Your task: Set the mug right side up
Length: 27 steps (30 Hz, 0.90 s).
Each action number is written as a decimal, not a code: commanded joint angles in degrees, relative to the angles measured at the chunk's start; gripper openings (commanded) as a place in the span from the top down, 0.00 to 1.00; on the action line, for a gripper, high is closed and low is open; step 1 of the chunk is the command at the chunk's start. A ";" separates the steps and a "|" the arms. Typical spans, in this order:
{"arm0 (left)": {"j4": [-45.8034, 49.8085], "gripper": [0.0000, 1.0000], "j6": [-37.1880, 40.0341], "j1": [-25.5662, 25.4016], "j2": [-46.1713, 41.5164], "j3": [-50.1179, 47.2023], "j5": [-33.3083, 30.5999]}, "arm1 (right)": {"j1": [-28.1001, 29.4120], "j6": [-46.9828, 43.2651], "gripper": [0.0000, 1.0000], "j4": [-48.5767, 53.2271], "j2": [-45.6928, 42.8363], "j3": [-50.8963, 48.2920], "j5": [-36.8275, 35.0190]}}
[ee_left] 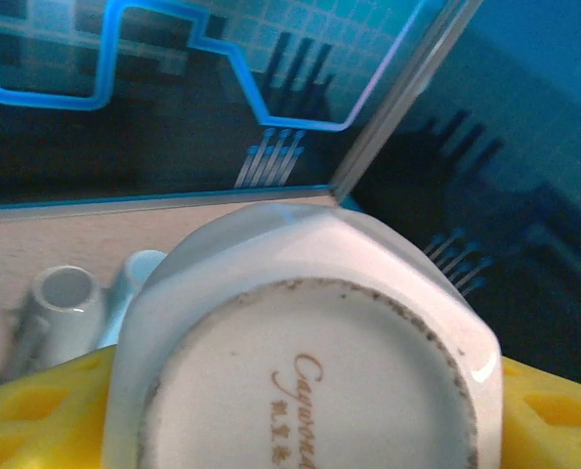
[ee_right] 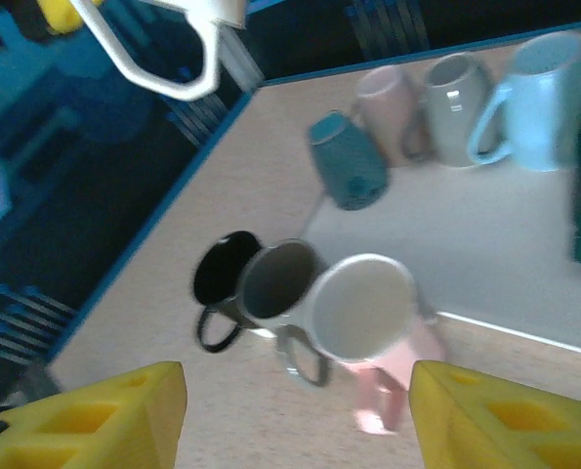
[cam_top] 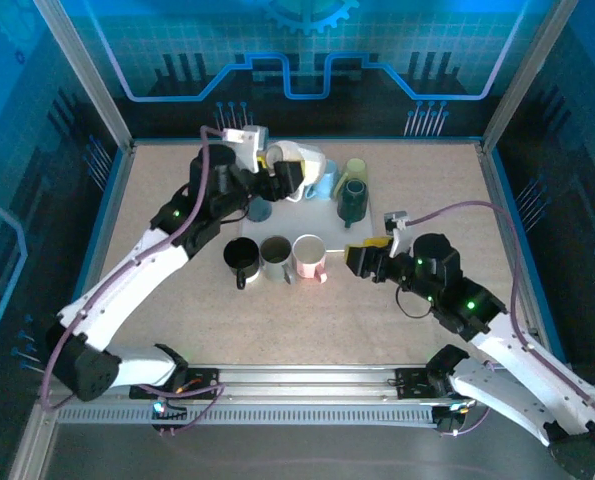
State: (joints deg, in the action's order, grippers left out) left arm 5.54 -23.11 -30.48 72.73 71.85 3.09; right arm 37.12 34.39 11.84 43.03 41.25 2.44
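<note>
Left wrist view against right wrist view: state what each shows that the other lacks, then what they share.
Left wrist: the white mug, underside with printed script showing, clamped in the left gripper between yellow fingers. Right wrist: black mug, grey mug and pink mug upright in a row, beyond the open right gripper. Shared: the white mug, its handle at the right wrist view's top, and the table.

Robot lab cell, worktop [cam_top: 307, 320] fenced by aluminium posts [cam_top: 82, 70], blue circuit-print panels [cam_top: 407, 50] behind, two arms [cam_top: 147, 260] bolted along the near edge.
</note>
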 commanded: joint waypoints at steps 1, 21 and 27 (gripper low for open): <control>-17.54 0.42 -12.66 0.54 -4.05 -5.00 7.57 | -1.38 6.36 0.35 -11.74 4.18 1.63 10.98; -33.44 0.41 -28.05 0.46 -16.22 -19.06 18.26 | -4.43 31.99 0.31 -71.19 21.99 -4.45 31.31; -35.33 0.41 -28.87 -0.08 -15.95 -20.25 18.44 | -3.95 32.93 0.35 -71.87 23.29 -4.37 30.44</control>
State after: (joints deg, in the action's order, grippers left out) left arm -21.61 -51.05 -30.22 58.11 51.46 20.56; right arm 32.69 66.06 -54.39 66.04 35.57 32.10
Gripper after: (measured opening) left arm 0.727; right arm 0.655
